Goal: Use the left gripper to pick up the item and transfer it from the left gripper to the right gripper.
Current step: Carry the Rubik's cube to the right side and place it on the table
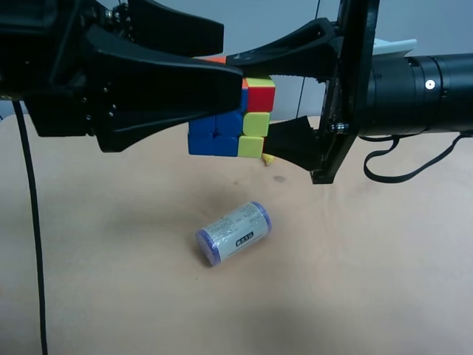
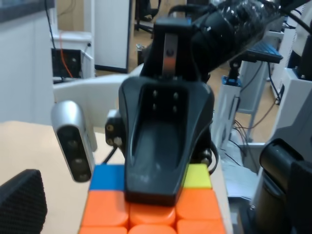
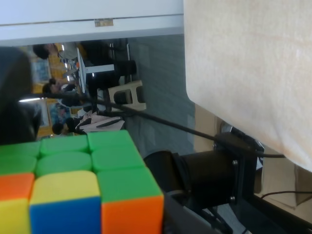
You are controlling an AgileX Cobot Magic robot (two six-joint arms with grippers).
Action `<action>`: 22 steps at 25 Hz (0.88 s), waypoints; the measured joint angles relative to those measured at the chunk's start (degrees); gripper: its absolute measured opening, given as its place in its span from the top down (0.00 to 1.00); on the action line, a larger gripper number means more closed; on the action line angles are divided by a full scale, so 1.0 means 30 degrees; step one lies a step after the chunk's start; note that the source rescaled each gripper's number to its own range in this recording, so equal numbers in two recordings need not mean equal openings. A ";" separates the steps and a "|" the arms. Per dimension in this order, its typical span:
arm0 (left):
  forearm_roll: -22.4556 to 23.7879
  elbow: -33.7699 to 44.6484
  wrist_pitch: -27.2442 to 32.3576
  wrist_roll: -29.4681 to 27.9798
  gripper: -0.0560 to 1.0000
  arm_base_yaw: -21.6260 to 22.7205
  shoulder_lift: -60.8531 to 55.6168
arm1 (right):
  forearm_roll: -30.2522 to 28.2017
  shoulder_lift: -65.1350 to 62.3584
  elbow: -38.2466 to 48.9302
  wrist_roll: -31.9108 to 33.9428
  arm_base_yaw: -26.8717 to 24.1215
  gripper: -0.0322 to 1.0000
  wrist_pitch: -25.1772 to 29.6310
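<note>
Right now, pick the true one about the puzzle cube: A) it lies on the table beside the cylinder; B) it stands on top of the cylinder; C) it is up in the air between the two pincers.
C: the cube hangs clear above the table, the right pincer clamped on its top and bottom, while the cylinder lies on its side below.

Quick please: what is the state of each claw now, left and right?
Left claw: open, not gripping the puzzle cube.
Right claw: closed on the puzzle cube, holding it.
</note>
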 joint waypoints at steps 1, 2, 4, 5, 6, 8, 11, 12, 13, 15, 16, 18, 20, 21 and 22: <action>0.0000 0.0000 -0.0118 -0.0008 0.02 0.0000 -0.0221 | 0.0000 0.0000 0.0000 0.0000 0.0000 0.96 0.0000; 0.0000 -0.0017 -0.0316 -0.0028 0.02 0.0000 -0.0537 | 0.0000 0.0000 0.0000 0.0000 0.0000 0.96 0.0000; 0.0000 -0.0017 -0.0536 -0.0028 0.02 0.0000 -0.1040 | 0.0000 0.0000 0.0000 0.0000 0.0000 0.96 0.0000; 0.0000 -0.0017 -0.0660 -0.0028 0.02 0.0000 -0.1273 | 0.0000 0.0000 0.0000 0.0000 0.0000 0.96 0.0000; 0.0000 -0.0017 -0.0907 -0.0050 0.02 0.0000 -0.1608 | 0.0000 0.0000 0.0000 0.0000 0.0000 0.96 0.0000; 0.0000 -0.0017 -0.1537 -0.0347 0.02 0.0000 -0.2141 | 0.0000 0.0000 0.0000 0.0000 0.0000 0.96 0.0000; 0.0000 -0.0017 -0.2772 -0.0749 0.02 0.0000 -0.3136 | 0.0000 0.0000 0.0000 0.0000 0.0000 0.96 0.0000; 0.0059 -0.0017 -0.3325 -0.0957 0.02 0.0000 -0.3458 | 0.0000 0.0000 0.0000 0.0000 0.0000 0.96 0.0000; 0.0209 -0.0017 -0.3964 -0.1393 0.02 0.0000 -0.3935 | 0.0000 0.0000 0.0000 0.0000 0.0000 0.96 0.0000; 0.1020 -0.0017 -0.5230 -0.2700 0.02 0.0000 -0.4671 | 0.0000 0.0000 0.0000 0.0000 0.0000 0.96 0.0000; 0.1522 -0.0017 -0.5920 -0.3380 0.02 0.0000 -0.4978 | 0.0000 0.0000 0.0000 0.0000 0.0000 0.96 0.0000; 0.3119 -0.0017 -0.7021 -0.5379 0.02 0.0000 -0.5625 | 0.0000 0.0000 0.0000 0.0000 0.0000 0.96 0.0000; 0.5118 -0.0017 -0.7972 -0.7789 0.02 0.0000 -0.6116 | 0.0000 0.0000 0.0000 0.0000 0.0000 0.96 0.0000; 0.6059 -0.0017 -0.8225 -0.8872 0.02 0.0000 -0.6277 | 0.0000 0.0000 0.0000 0.0000 0.0000 0.96 0.0000; 0.7259 -0.0017 -0.8391 -1.0220 0.02 0.0000 -0.6399 | 0.0000 0.0000 0.0000 0.0000 0.0000 0.96 0.0000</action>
